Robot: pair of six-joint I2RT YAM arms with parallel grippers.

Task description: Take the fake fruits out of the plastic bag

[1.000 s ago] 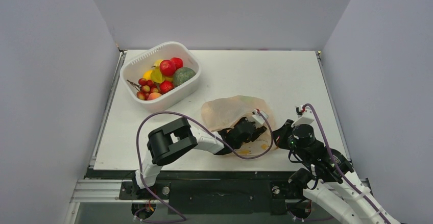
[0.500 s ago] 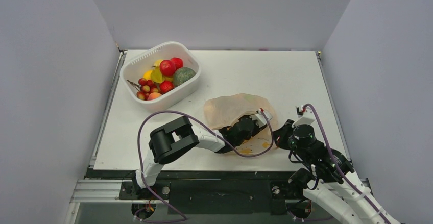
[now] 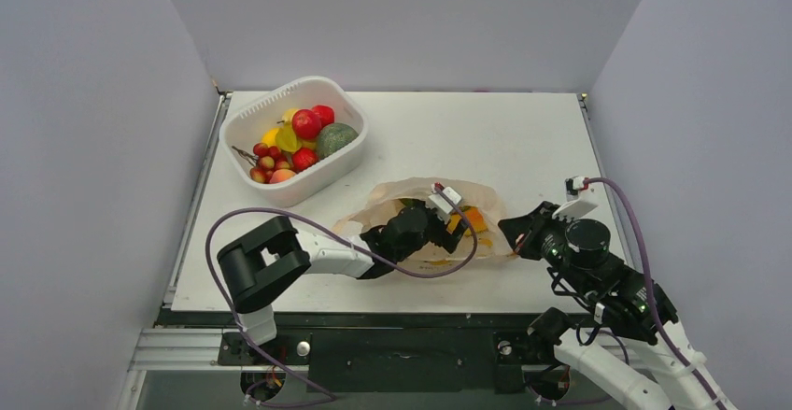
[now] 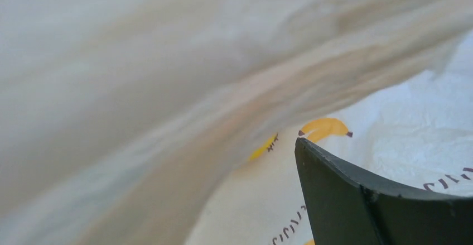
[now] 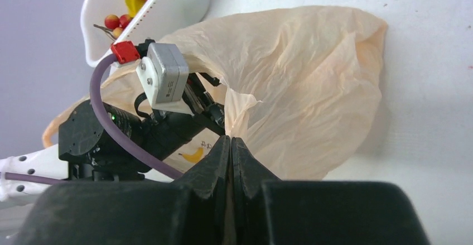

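From above, the plastic bag (image 3: 411, 203) lies close to the near edge of the table (image 3: 523, 139). There is bare room behind it and to its right. The white basket (image 3: 347, 160) with fake fruits (image 3: 305, 123) stands well apart, at the far left. The left gripper (image 3: 459, 223) is inside the bag mouth, beside an orange patch (image 3: 474, 218); whether that patch is fruit or print, I cannot tell. The right gripper (image 3: 510, 233) is at the bag's right end.

Compared with one second ago, the bag is now pulled out wider and flatter. The left arm's elbow has gone more to the left, and the right wrist is further right. The bag's long axis now runs left to right, and its mouth faces the near side.

In the left wrist view, blurred peach film fills most of the picture. One dark finger (image 4: 379, 200) shows at the lower right, over bag film with a yellow banana print (image 4: 325, 126). The jaws are open, but the other finger is not seen, so I cannot tell how far.

In the right wrist view, the right gripper (image 5: 230, 140) is closed tight, with a twisted fold of the plastic bag (image 5: 312, 77) pinched in it. The left arm's camera housing (image 5: 164, 80) sits in the bag mouth. The basket (image 5: 173, 5) is behind, and bare table (image 5: 435, 89) is at the right.
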